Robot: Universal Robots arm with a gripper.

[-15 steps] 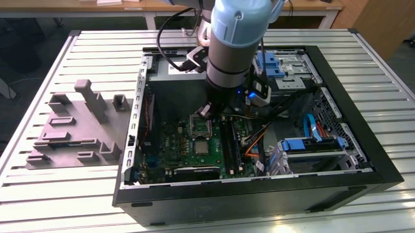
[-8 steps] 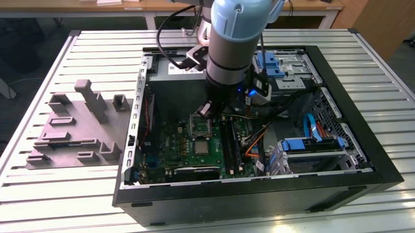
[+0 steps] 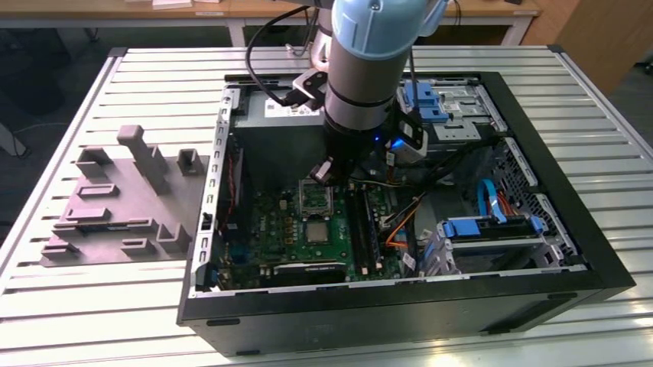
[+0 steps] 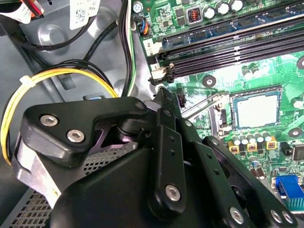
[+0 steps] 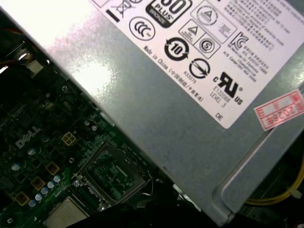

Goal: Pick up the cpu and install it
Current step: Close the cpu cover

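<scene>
The cpu (image 3: 320,230) is a pale silver square lying flat inside the metal-framed socket of the green board (image 3: 281,229). It shows as well in the second wrist view (image 4: 256,107) and in the first wrist view (image 5: 64,216). The socket's hinged metal frame (image 5: 113,174) stands swung open beside it, toward the power supply. My gripper (image 3: 324,173) hangs inside the open computer case, just above that open frame and a short way from the cpu. Its black fingers (image 4: 164,123) run together to one tip, and nothing shows between them.
The grey power-supply box (image 5: 190,99) fills the case's far side close to the gripper. Memory slots (image 4: 228,42) and yellow cables (image 4: 61,76) lie near it. Blue drive brackets (image 3: 490,225) sit at the exterior view's right. A grey moulded tray (image 3: 112,206) rests outside the case at its left.
</scene>
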